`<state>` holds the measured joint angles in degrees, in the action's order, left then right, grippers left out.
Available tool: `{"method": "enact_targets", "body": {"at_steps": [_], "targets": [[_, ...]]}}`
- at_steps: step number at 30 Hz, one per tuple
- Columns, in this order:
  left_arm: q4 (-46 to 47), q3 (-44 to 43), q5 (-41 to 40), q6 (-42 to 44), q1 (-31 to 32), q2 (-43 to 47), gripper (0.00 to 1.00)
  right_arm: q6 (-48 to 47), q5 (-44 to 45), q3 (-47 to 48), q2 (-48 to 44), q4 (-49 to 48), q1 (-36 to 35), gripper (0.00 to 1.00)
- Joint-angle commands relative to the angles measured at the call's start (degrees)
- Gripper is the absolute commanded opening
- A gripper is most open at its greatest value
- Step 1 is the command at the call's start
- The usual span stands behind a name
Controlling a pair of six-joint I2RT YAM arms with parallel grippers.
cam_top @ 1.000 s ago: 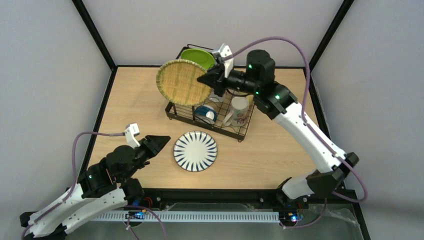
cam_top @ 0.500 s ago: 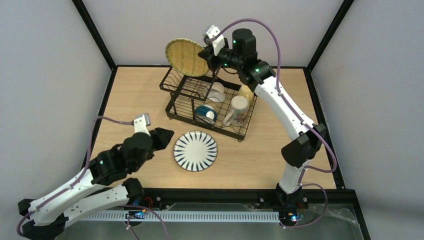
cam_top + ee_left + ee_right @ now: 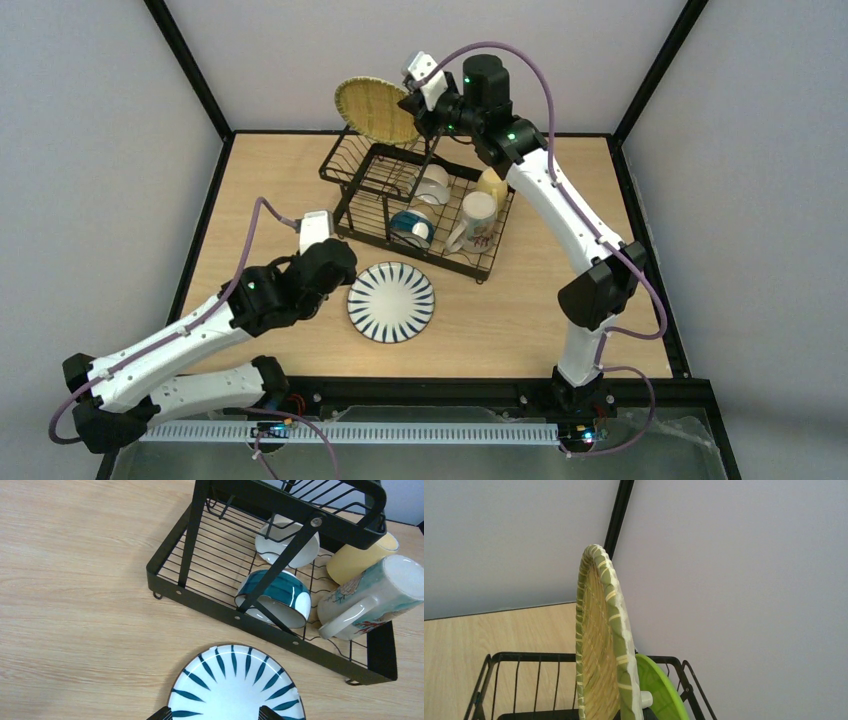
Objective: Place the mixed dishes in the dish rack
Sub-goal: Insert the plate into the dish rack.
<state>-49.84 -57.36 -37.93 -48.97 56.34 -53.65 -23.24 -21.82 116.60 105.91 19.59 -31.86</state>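
Observation:
The black wire dish rack (image 3: 372, 205) holds a white bowl (image 3: 433, 183), a blue-outside bowl (image 3: 412, 227), a yellow mug (image 3: 491, 185) and a cream mug (image 3: 477, 222). My right gripper (image 3: 415, 108) is shut on the rim of a woven bamboo plate (image 3: 375, 108), held on edge over the rack's raised far tier. In the right wrist view the woven plate (image 3: 601, 640) stands just in front of a lime green plate (image 3: 659, 690) in that tier. A white plate with blue stripes (image 3: 391, 301) lies flat on the table. My left gripper (image 3: 215, 715) is open over that plate's (image 3: 235, 685) left edge.
The rack (image 3: 210, 605) sits just beyond the striped plate, its front bar close to the plate's far edge. Bare wooden table (image 3: 270, 190) lies left of the rack. Black frame posts and grey walls enclose the table.
My right arm has swung the woven plate back, from the rack's left front to its far tier. My left arm has turned its gripper near the striped plate.

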Motion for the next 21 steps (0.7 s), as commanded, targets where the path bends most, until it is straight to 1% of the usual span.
{"method": "enact_targets", "body": {"at_steps": [1, 21], "targets": [[-2.64, 0.4, -1.97, 0.81, 0.0, 0.42, 0.99, -3.91, 0.99, 1.09, 0.95, -3.44, 0.2, 0.0], [-4.1, -1.41, -0.83, 3.63, -0.64, -0.3, 0.99, -10.15, 2.49, 1.23, 6.37, -9.88, 1.18, 0.0]]}}
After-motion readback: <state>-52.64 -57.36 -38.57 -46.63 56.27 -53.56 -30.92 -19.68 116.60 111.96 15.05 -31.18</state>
